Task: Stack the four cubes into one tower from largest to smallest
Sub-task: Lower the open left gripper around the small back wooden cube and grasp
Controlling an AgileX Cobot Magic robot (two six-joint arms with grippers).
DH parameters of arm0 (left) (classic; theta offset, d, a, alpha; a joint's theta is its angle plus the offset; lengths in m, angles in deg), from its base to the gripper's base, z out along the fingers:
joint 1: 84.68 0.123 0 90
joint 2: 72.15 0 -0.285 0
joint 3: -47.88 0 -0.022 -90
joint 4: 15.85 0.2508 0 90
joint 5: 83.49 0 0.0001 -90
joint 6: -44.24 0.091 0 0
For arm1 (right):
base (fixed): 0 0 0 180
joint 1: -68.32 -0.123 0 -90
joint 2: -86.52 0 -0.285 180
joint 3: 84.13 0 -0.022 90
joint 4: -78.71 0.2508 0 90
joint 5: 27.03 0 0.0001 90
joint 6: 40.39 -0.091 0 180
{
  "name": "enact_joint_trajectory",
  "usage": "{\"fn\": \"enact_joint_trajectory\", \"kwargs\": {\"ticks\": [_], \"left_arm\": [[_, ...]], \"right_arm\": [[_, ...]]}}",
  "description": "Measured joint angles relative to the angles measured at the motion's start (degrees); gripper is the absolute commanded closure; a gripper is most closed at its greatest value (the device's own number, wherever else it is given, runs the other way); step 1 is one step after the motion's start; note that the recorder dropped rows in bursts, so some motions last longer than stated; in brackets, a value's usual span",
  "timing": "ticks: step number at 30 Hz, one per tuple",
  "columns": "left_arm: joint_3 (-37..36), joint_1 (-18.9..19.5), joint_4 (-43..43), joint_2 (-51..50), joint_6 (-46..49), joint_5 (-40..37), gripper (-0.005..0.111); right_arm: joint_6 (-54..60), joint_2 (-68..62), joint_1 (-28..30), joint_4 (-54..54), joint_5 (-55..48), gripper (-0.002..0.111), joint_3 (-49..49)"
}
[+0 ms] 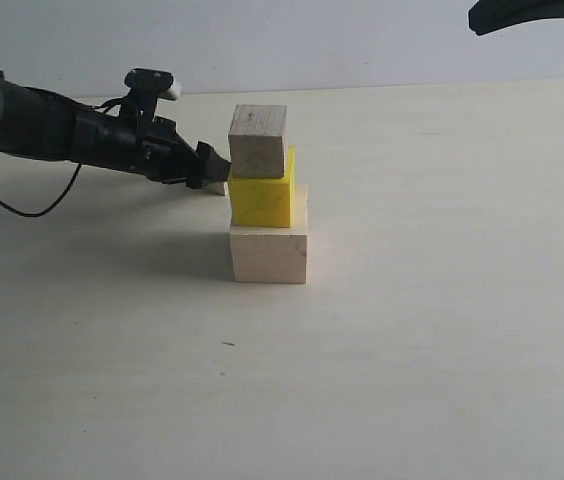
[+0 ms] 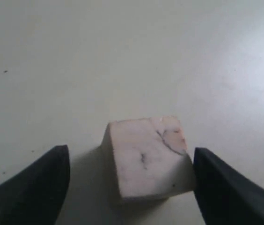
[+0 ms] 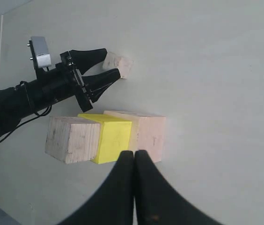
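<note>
Pale desk, three cubes stacked mid-desk. Left arm comes in low from the left. Left gripper is down at desk level just behind the stack, jaws open and straddling the last cube, one finger clearly off it. Right gripper is up high well to the right of the stack, jaws closed on nothing. Large cube sits on the desk, yellow cube on it, small cube on top. Smallest cube rests flat on the desk between the left jaws, near the stack but not touching it
</note>
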Motion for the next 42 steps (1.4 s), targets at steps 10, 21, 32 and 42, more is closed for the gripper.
{"fn": "enact_joint_trajectory", "kwargs": {"ticks": [10,21,32,42], "left_arm": [[0.0,2.7,0.8,0.0,-1.1,-1.8,0.037],[0.0,2.7,0.9,0.0,7.0,-7.3,0.043],[0.0,2.7,0.9,0.0,8.7,-7.2,0.072],[0.0,2.7,1.3,0.0,8.9,-7.3,0.051]], "right_arm": [[0.0,0.0,0.0,0.0,0.0,0.108,0.0],[0.0,0.0,0.0,0.0,0.0,0.108,0.0],[0.0,0.0,0.0,0.0,0.0,0.108,0.0],[0.0,0.0,0.0,0.0,0.0,0.108,0.0]]}}
